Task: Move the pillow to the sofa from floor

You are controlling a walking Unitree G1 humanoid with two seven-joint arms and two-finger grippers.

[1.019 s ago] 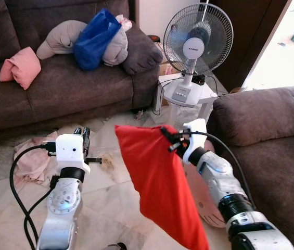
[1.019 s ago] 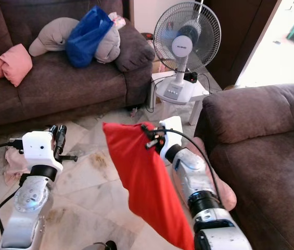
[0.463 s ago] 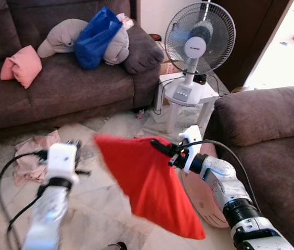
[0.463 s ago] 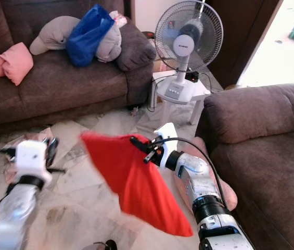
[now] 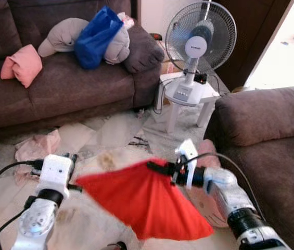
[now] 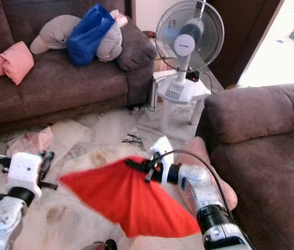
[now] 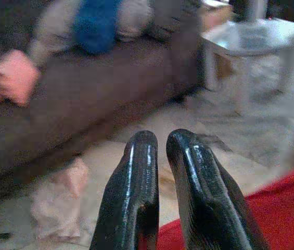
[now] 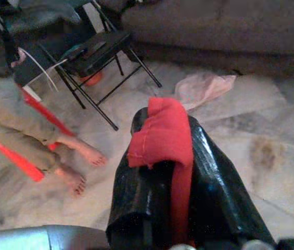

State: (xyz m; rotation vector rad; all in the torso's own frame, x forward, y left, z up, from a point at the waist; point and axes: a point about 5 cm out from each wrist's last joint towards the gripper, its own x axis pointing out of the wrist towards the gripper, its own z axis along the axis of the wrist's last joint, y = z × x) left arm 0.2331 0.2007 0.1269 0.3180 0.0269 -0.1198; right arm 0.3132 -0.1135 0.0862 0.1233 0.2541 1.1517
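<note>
The red pillow point(image 5: 147, 200) hangs off the floor, spread out flat and blurred with motion. My right gripper point(image 5: 154, 166) is shut on its upper corner; in the right wrist view that red corner point(image 8: 162, 138) sticks out between the black fingers point(image 8: 209, 172). My left gripper point(image 6: 45, 159) is low at the pillow's left tip, with its fingers point(image 7: 136, 177) together and nothing held. In the left wrist view the red cloth point(image 7: 271, 208) lies just beyond them. The dark brown sofa point(image 5: 58, 88) stands at the back left.
On that sofa lie a pink pillow point(image 5: 21, 63), a grey cushion point(image 5: 66, 34) and a blue bag point(image 5: 97, 36). A fan point(image 5: 199, 39) stands on a white stool. A second sofa point(image 5: 271, 135) is at the right. Pink cloth point(image 5: 35, 148) lies on the floor. A seated person's bare feet point(image 8: 81, 166) are beside a black folding chair point(image 8: 94, 52).
My right arm has swung the pillow from hanging straight down to spread out low toward the left. My left arm has dropped lower and further left.
</note>
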